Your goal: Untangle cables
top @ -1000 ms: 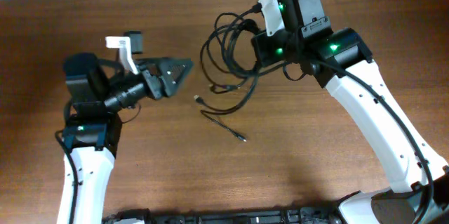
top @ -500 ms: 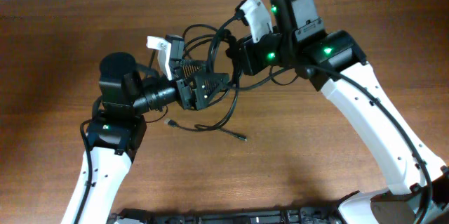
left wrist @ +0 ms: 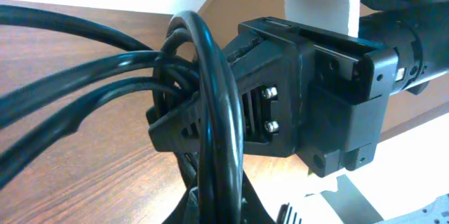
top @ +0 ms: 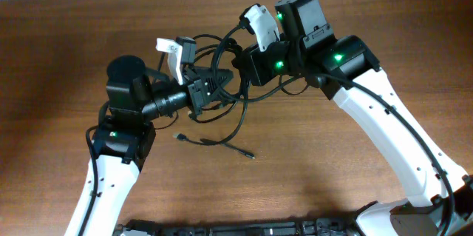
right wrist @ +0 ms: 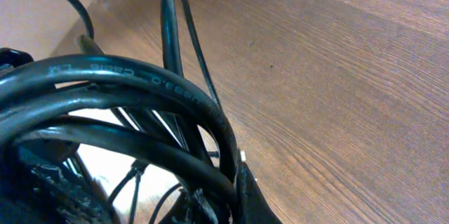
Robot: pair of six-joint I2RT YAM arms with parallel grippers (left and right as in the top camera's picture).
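From overhead I have both arms meeting in the upper centre of the frame, over the brown wooden worktop [top: 295,177]. The black cables [left wrist: 210,97] hang bunched between the two tools, lifted off the wood there, with loops spilling above and below the meeting point.

The right end effector [top: 240,62] comes in from the upper right. In the left wrist view several strands converge into its tip, so I read it as clamped on the cables. Its own camera is crowded by thick cords, one with printed lettering, pressed close against a finger [right wrist: 247,194].

The left end effector [top: 222,84] reaches in from the left with its tip among the loops. A thick cord crosses right in front of its camera, and I cannot tell whether its jaws are apart or closed.

Below the bundle, two loose ends hang over the worktop. One ends in a small plug [top: 251,155] just below centre, the other in a plug [top: 178,137] further left.
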